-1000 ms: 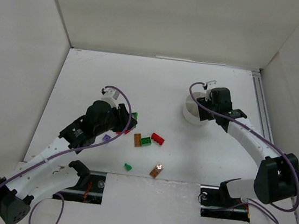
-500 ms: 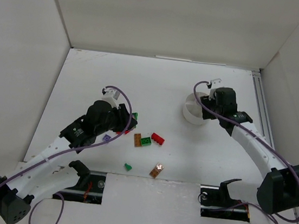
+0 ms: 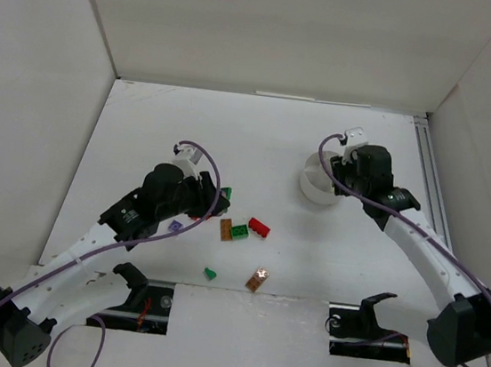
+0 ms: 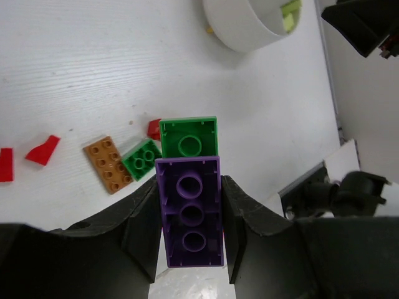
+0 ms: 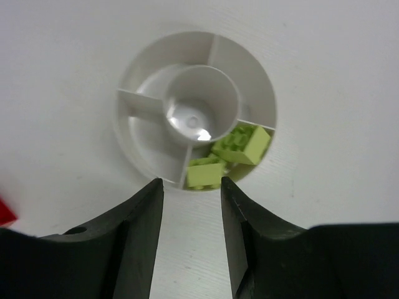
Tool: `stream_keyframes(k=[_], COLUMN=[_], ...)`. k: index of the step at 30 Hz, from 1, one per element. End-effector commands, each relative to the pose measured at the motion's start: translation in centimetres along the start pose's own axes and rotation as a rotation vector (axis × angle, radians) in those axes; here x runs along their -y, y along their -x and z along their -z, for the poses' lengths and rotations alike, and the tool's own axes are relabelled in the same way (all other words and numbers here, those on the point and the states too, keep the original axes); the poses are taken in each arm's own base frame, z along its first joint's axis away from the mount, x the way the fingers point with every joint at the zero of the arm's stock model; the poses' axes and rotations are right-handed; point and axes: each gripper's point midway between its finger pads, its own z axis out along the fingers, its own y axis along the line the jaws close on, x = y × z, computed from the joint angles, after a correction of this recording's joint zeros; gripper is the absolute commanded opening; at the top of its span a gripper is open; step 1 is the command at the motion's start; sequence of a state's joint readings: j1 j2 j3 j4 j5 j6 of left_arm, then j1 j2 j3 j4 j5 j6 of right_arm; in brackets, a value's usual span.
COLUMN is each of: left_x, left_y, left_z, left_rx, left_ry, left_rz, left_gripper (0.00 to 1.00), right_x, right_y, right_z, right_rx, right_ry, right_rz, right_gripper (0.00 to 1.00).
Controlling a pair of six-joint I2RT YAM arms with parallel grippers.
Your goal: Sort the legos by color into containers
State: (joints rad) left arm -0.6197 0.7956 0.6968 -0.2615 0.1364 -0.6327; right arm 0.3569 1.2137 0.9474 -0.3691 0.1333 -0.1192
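Early: only 2 yellow-green bricks fill 1 wedge of the dish. The left pincer grips a purple brick; the right pincer gapes empty; other bricks litter the bench.

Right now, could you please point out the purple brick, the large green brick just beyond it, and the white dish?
purple brick (image 4: 189, 212): left wrist view, on the middle round socket of its underside.
large green brick (image 4: 189, 146): left wrist view, on the round socket of its underside.
white dish (image 5: 156, 65): right wrist view, on a bare compartment floor.
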Motion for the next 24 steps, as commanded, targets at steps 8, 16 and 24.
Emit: stream_keyframes(k=[8,16,24], left_x=[9.4,12.1,12.5], left_y=[-1.7,-2.8,-2.7], left_z=[3.0,5.1,5.2], left_rx=[-0.048,-0.055,-0.055], left_ry=[-0.644,-0.895,-0.915], left_rz=[-0.228,-0.364,-0.399], left_gripper=[0.00,0.00,0.00], right_x=[-13.0,-18.3,-20.8], right_y=[6.2,6.8,7.6], right_z=[11.9,16.9,20.4], right_rx=[0.408,0.443,0.518], right_ry=[0.806,1.160,1.296], right_rz=[-0.089,0.002,0.112], right_gripper=[0.74,0.81,0.85])
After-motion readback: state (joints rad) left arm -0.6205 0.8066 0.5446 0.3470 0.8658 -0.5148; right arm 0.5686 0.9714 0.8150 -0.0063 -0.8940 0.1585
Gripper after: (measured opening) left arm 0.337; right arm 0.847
